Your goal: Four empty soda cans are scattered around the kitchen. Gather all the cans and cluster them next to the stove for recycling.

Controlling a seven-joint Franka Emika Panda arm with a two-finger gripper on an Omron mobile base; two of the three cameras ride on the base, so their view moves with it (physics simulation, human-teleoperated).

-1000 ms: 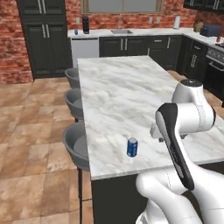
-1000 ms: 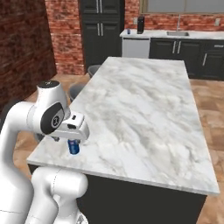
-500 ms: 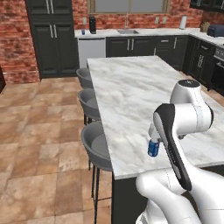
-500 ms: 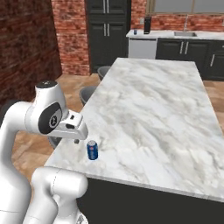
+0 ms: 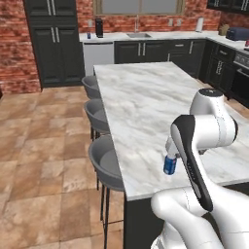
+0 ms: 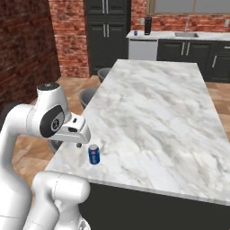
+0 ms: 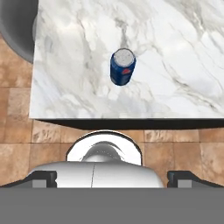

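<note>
A home kitchen: a long marble-topped island (image 5: 141, 102) stands in the middle, grey bar stools (image 5: 104, 163) tucked along its side. Beyond the island, dark cabinets (image 5: 53, 44) and a sink (image 5: 138, 35) line a red brick wall (image 5: 14, 48); terracotta floor tiles (image 5: 44, 160) surround the island.

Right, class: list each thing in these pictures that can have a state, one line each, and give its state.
blue can: upright on the marble island, near its corner, not held.
gripper: open, higher than the can but not over it, fingers apart and empty.
stools: three, tucked along the island's side.
dark cabinets: doors shut.
</note>
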